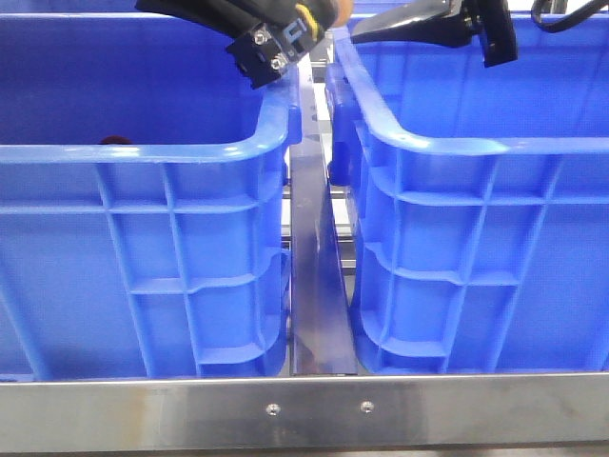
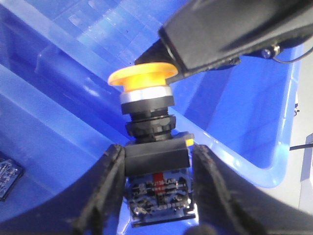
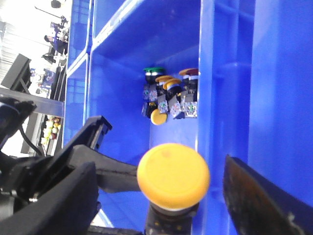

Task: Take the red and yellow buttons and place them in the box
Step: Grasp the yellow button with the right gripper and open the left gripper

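1. In the left wrist view, the left gripper [image 2: 156, 196] had its two black, rough-surfaced fingers [image 2: 105, 191] clamped on the square black body of the yellow button [image 2: 142, 78], whose smooth domed cap stood above a silver collar and a ribbed black nut.
2. In the right wrist view, the right gripper [image 3: 156, 196] stood spread wide, its fingers [image 3: 259, 200] either side of the yellow cap without visibly touching it.
3. In the front view, both arms hung high between two glossy blue ribbed crates: the left crate [image 1: 143, 152] and the right crate [image 1: 476, 143].
4. Deep in one crate lay a cluster of buttons [image 3: 171, 95].
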